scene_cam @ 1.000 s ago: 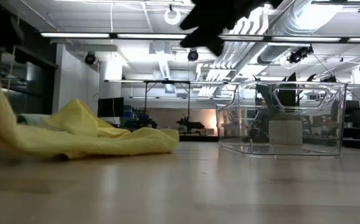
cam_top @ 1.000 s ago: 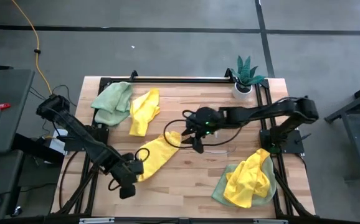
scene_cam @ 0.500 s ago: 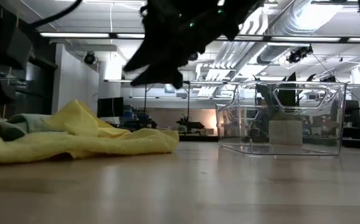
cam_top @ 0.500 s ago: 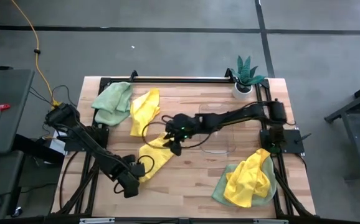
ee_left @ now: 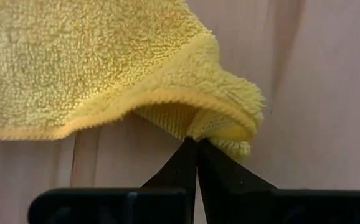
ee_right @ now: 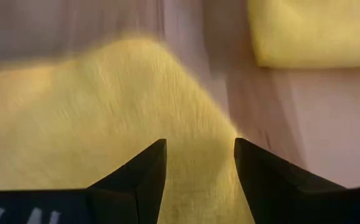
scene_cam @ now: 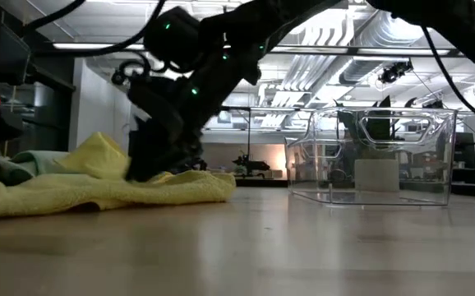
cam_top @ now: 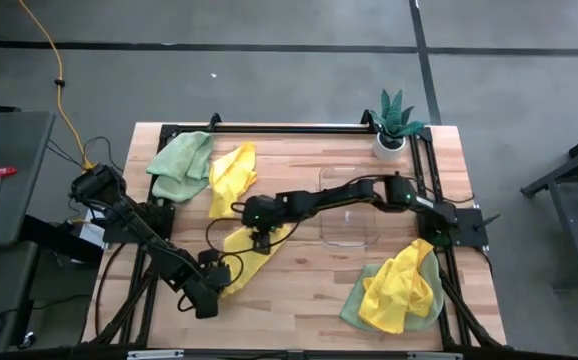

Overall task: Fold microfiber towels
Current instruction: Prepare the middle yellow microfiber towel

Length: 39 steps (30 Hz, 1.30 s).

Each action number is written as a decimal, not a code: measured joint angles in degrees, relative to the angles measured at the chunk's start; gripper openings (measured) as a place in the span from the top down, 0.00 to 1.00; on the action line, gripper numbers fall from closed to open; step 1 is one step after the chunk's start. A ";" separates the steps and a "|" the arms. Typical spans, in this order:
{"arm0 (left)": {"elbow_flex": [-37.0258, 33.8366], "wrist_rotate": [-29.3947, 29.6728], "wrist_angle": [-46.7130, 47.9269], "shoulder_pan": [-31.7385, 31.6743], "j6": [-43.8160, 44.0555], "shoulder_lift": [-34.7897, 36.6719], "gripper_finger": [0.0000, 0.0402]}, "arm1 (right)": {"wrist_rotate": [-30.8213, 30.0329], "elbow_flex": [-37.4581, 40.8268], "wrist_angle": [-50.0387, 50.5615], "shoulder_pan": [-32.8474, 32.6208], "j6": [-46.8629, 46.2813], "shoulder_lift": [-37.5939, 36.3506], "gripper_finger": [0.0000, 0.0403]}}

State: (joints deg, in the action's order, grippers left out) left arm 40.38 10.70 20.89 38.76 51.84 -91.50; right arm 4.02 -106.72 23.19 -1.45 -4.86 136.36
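- While both arms work the same bright yellow microfiber towel (cam_top: 241, 252), the pale wooden slat table (cam_top: 309, 290) carries it at centre-left, stretched in a crumpled band between the two grippers.
- Other cloths lie apart: a yellow-on-sage-green heap (cam_top: 401, 290) at the near right corner, a pale sage green towel (cam_top: 181, 163) beside a second yellow towel (cam_top: 232, 178) at the far left.
- A clear plastic rectangular bin (cam_top: 349, 208) stands right of centre, under the right arm's reach; a small green potted plant in a white pot (cam_top: 393, 125) sits at the far right corner.
- The right gripper (cam_top: 259, 236) hangs over the towel's far end, fingers spread, pile showing between them in its wrist view; nothing is clasped yet.
- The left gripper (ee_left: 197, 144) has its fingers pressed together on the towel's folded corner at the near end.
- Risk, judged: the right fingers may close on too little pile or on a doubled layer, so the edge slips or the fold comes out skewed.
- Risk, judged: the left's pinch is on very little cloth; a pull from the right could drag the corner free.
- Writing: none legible on any cloth, bin or pot.
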 joint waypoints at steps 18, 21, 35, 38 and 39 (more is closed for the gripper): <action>-0.90 -1.29 6.08 1.96 3.82 4.38 1.00 | -5.60 -4.61 12.31 -2.95 4.83 0.01 0.96; -0.61 -0.28 10.70 2.00 3.47 8.38 1.00 | -7.30 -4.69 15.44 -3.77 4.98 -2.94 0.99; -1.15 12.23 27.53 -3.49 -0.13 27.93 1.00 | -19.60 -4.21 21.11 -8.86 2.23 -14.32 1.00; -1.13 13.96 30.52 -5.44 -0.98 30.64 1.00 | -23.31 -2.36 20.33 -10.58 -1.46 -14.83 1.00; -1.12 14.08 30.63 -6.02 -1.21 31.20 1.00 | -23.83 -1.23 19.86 -11.22 -2.65 -15.04 1.00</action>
State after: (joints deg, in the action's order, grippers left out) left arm 39.26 24.78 51.51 32.74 50.63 -60.30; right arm -19.82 -107.95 43.05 -12.68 -7.50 121.32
